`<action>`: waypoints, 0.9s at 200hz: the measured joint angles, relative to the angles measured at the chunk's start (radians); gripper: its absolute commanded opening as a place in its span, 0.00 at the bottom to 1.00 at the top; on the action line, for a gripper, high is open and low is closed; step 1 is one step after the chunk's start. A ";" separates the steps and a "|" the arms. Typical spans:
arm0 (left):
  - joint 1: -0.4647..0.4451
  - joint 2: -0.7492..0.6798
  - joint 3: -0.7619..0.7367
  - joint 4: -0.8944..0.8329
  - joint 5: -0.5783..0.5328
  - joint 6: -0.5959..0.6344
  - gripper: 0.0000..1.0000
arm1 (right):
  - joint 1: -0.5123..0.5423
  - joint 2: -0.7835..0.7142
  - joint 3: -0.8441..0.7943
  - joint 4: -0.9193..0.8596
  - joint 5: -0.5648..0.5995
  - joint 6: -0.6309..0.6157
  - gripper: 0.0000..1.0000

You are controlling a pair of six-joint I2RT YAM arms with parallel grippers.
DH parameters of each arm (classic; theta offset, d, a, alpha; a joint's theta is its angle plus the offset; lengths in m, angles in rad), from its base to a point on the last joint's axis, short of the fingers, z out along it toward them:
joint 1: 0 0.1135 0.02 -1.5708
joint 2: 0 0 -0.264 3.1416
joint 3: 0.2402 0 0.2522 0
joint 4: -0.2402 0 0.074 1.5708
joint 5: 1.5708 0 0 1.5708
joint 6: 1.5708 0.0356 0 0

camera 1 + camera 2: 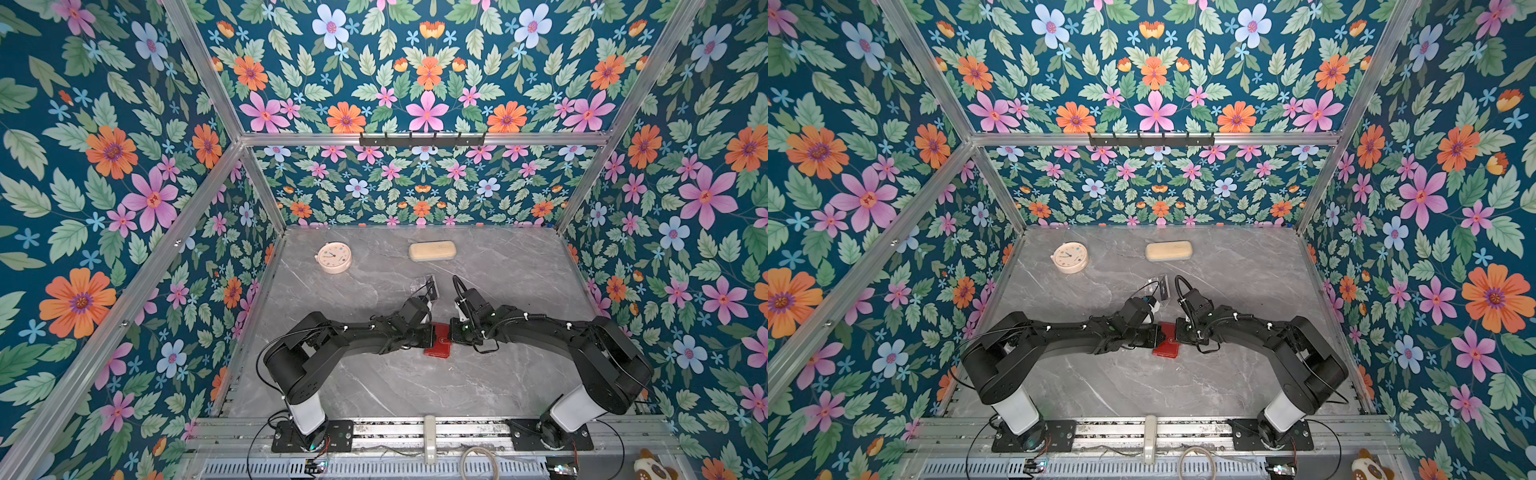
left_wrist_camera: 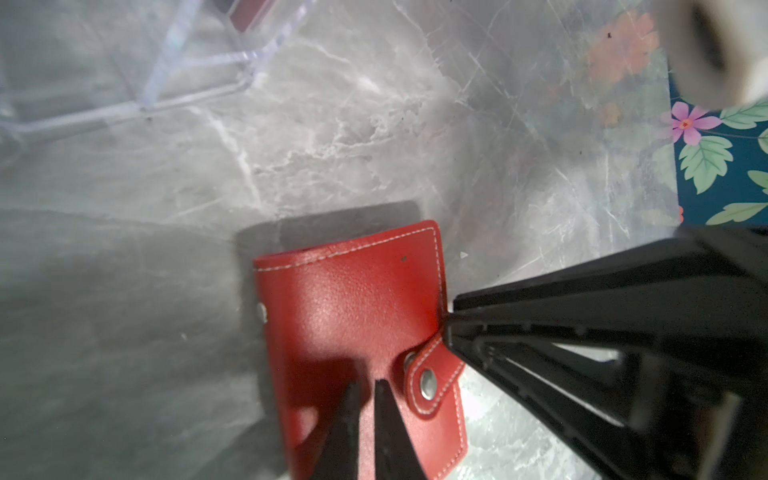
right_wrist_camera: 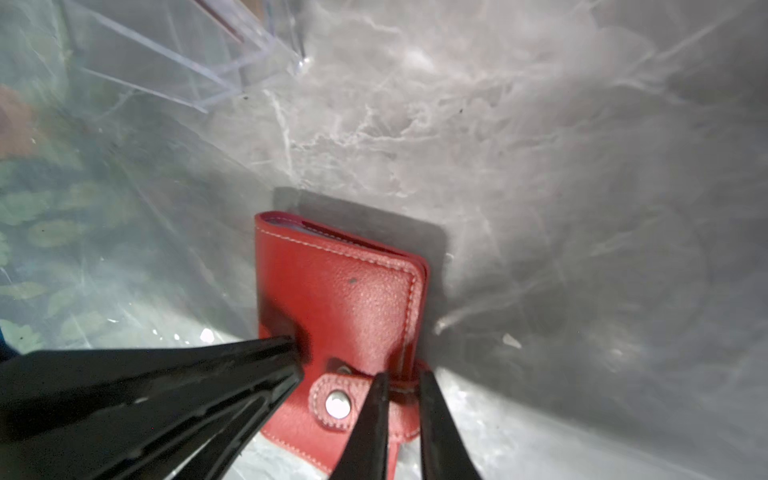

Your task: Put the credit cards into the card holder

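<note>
Just beyond the jaws a clear plastic stand [image 1: 419, 284] sits on the grey marbled bench [image 1: 407, 386]. Farther past them, near the back wall, lie a round cream clock [image 1: 334, 257], off to the left, and a beige oblong case [image 1: 432, 251], well apart.

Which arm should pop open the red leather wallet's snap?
Right arm, I think: its jaws pinch the snap tab at the edge of the red leather-look card holder; the left arm's shut jaws only press on it.
</note>
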 measured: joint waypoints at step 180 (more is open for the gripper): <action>0.002 0.007 -0.013 0.074 0.110 -0.004 0.19 | -0.001 0.030 0.009 0.018 -0.010 0.000 0.16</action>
